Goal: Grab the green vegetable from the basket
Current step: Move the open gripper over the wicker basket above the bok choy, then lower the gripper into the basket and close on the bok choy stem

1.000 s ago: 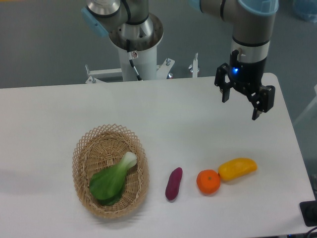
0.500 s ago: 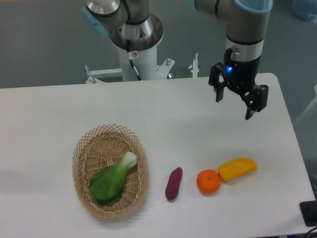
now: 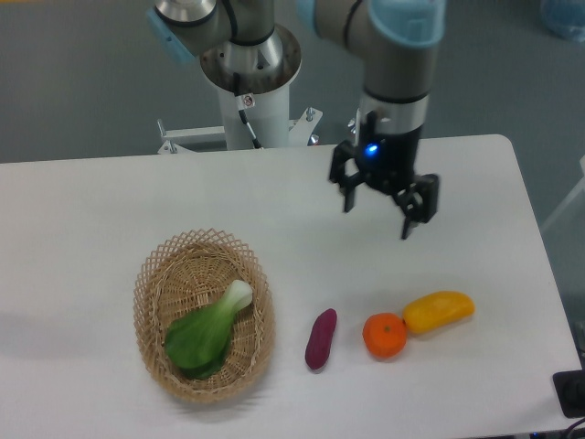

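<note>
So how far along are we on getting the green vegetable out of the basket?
Early. Nothing is grasped yet: the dark green leafy vegetable with the white stem lies in the oval tan wicker basket. In hand: the black two-finger gripper is open and empty, up over the white table, right of the basket. Left: reach over, descend, grip, lift.

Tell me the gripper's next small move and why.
Probably travel further left and toward the camera. The gripper hangs open and empty above bare table, right of the basket, while the green vegetable lies untouched inside it. It needs to get over the vegetable before descending.
</note>
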You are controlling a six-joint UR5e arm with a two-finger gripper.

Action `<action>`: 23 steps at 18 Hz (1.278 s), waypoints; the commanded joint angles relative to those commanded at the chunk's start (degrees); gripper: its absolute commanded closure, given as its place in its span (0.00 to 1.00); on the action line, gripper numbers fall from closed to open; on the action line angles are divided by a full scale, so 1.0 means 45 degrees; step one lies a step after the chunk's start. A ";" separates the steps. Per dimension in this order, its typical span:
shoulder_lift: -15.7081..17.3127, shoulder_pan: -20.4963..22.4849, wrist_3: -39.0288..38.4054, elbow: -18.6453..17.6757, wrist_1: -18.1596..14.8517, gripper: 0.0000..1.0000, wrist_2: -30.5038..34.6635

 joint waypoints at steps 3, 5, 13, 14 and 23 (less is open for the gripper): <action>-0.0274 -0.0821 -0.0553 -0.0506 0.0118 0.00 0.0078; -0.0546 -0.1329 -0.0651 -0.0878 0.0137 0.00 0.0117; -0.1913 -0.2775 -0.1139 -0.1270 0.0409 0.00 0.0137; -0.2050 -0.2912 -0.1256 -0.1405 0.0758 0.00 0.0156; -0.2968 -0.3478 -0.3033 -0.2052 0.2889 0.00 0.0859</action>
